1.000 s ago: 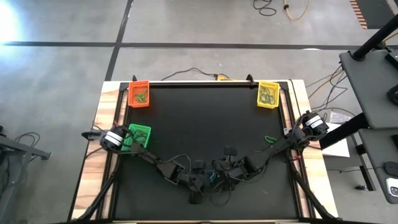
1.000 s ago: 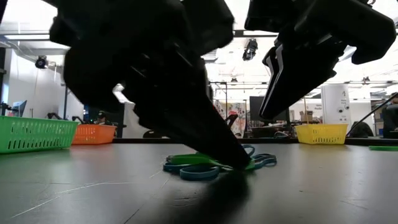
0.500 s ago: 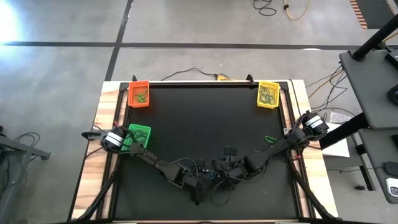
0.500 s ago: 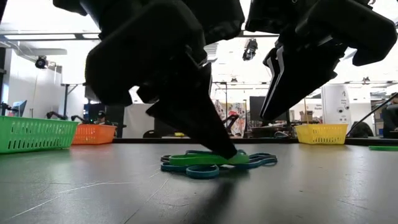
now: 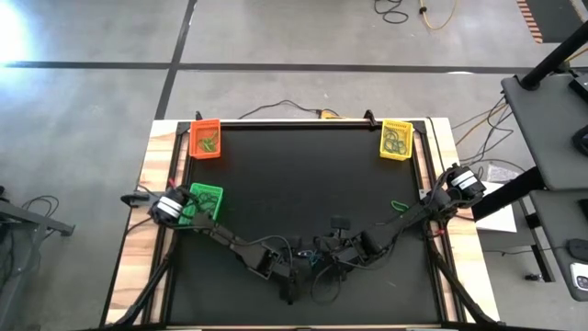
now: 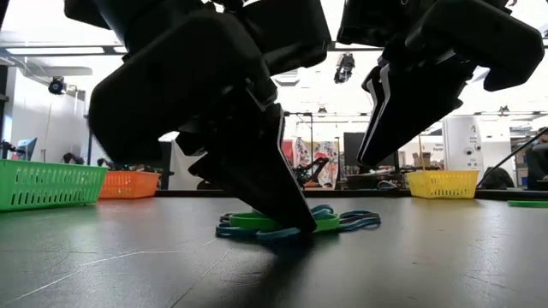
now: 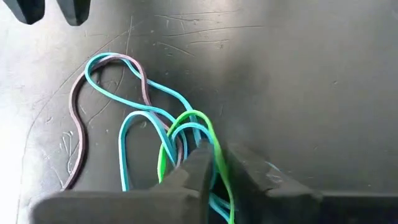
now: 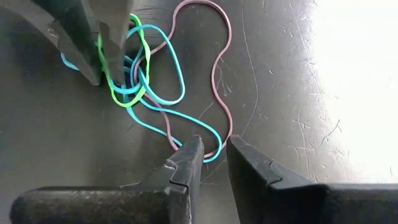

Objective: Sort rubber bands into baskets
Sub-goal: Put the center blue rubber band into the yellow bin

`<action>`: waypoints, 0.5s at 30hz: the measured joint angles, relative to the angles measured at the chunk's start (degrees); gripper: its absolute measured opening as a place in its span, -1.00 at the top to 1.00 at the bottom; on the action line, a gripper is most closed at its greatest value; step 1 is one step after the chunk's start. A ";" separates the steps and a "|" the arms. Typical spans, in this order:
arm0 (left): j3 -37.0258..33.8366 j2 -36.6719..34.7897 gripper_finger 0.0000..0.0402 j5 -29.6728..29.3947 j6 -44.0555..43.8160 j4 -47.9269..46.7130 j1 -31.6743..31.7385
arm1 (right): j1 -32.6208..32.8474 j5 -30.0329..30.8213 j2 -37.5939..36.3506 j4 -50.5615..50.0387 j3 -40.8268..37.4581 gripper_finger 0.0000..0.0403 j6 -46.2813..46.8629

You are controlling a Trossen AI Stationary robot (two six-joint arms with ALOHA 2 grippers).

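Green rubber band point(image 7: 186, 134) sits pinched between the closing left gripper point(image 7: 214, 163) fingers; right gripper point(image 8: 214, 155) hovers nearby, slightly parted.

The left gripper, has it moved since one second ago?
Yes. In the low view the left gripper has shifted leftward, away from the yellow basket, its tips down in the rubber band pile, closing on the green band.

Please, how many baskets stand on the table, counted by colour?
orange basket: 1
yellow basket: 1
green basket: 1
Total: 3
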 joint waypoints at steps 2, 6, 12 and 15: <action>-0.01 -0.12 0.95 -1.62 0.24 -0.30 -0.07 | 0.00 0.00 0.00 -0.01 0.00 0.66 -0.02; -0.26 -2.24 0.98 -4.77 1.13 -2.97 0.08 | 0.10 0.00 0.00 -0.44 0.00 0.66 -0.05; -1.32 -10.57 1.00 -10.82 3.09 -6.11 0.77 | 0.89 0.21 0.00 0.41 -0.01 0.66 -3.13; -4.64 -15.95 1.00 -11.36 2.53 -3.76 2.32 | 2.25 3.56 0.00 3.14 -0.15 0.66 -5.09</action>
